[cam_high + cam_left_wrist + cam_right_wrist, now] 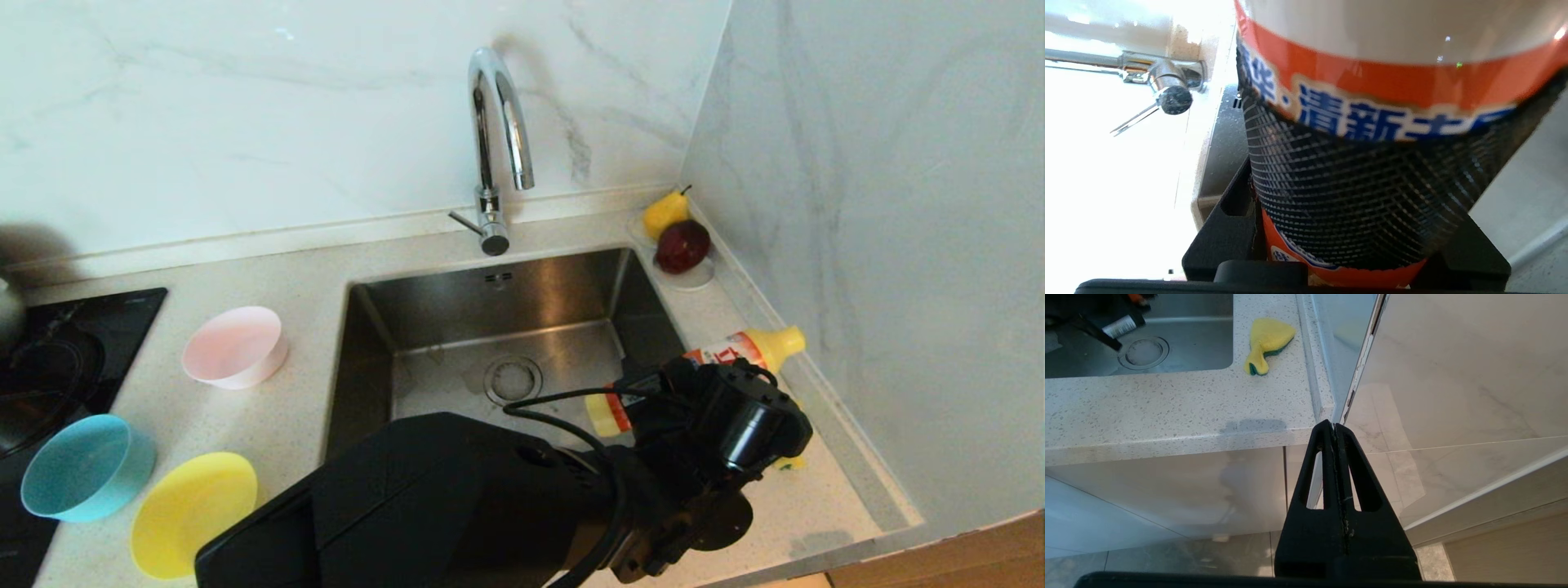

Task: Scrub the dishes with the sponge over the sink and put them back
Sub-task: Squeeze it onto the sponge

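My left gripper (pixel 682 384) reaches across the front of the sink (pixel 490 302) and is shut on a white dish-soap bottle (pixel 747 347) with an orange label and yellow cap, held tilted over the sink's right rim. The left wrist view is filled by the bottle (pixel 1392 41) between the left gripper's (pixel 1355 196) fingers. The yellow sponge (pixel 1267 343) lies on the counter right of the sink; only a sliver of the sponge (pixel 790 464) shows under the wrist. The pink bowl (pixel 235 347), blue bowl (pixel 86 467) and yellow bowl (pixel 194 513) sit on the left counter. My right gripper (pixel 1334 428) hangs shut above the counter's front edge.
The chrome tap (pixel 498 122) arches over the back of the sink, above the round drain (pixel 513 378). A saucer (pixel 694 279) with a pear (pixel 665 212) and a dark red fruit stands in the back right corner. A black hob (pixel 57 359) lies far left. A marble wall (pixel 882 204) closes the right side.
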Motion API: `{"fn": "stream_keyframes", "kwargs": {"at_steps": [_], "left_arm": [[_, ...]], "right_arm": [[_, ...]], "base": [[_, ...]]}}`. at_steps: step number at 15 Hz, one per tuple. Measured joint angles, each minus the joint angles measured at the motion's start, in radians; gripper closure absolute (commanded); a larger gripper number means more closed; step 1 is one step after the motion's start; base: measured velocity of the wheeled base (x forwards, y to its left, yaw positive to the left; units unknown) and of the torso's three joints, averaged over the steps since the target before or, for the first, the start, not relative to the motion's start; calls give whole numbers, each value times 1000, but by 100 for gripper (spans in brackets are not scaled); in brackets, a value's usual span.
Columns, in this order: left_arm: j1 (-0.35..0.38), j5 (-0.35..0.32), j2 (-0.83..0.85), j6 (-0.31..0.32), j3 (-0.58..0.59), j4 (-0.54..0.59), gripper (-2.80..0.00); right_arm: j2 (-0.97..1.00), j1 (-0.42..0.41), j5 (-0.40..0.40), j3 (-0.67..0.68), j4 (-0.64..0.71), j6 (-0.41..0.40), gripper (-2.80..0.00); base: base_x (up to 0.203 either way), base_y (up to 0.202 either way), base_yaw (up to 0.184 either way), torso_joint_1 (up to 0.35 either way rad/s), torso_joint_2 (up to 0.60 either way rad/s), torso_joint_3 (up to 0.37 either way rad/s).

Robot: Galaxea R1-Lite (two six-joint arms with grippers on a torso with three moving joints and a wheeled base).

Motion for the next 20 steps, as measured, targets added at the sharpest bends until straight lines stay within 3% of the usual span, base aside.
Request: {"fn": "stream_keyframes", "kwargs": {"at_steps": [8, 20], "left_arm": [[-12, 1, 24, 38, 22, -6, 0], [-48, -2, 33, 45, 100, -2, 0]], "right_arm": [[0, 0, 0, 0, 0, 0, 0], [0, 0, 0, 0, 0, 0, 0]], "base": [[0, 0, 0, 0, 0, 0], [0, 0, 0, 0, 0, 0]]}}
